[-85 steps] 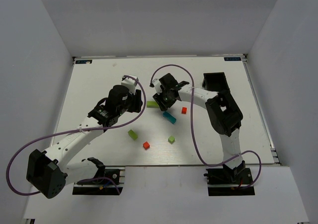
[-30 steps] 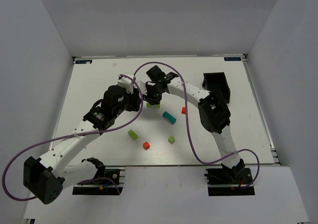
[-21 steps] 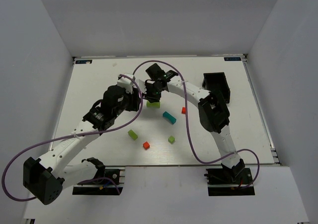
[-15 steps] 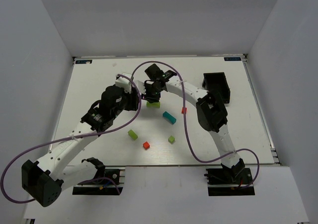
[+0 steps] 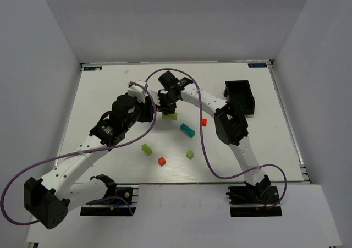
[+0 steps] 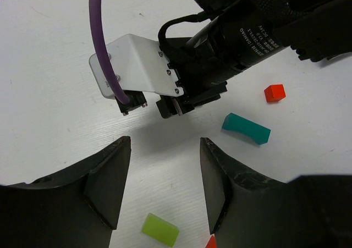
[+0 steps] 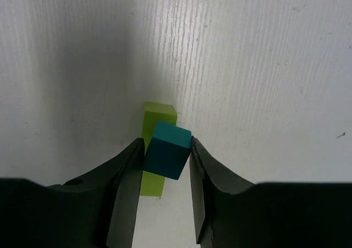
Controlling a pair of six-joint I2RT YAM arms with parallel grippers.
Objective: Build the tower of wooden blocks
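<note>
Grips teal cube in right jaws, directly over lime bar lying on tabletop, apparently lined up for stacking. Holds left jaws open and empty nearby, likely to stay clear.

The left fingers are seen at the lower edge, held apart with nothing gripped, over the white bench. Above them the black right arm is seen (a white bracket and a purple cable are fixed to it). A teal bar is laid flat nearby, a red cube apart from it, and a lime-green block low between the fingers, untouched.
</note>
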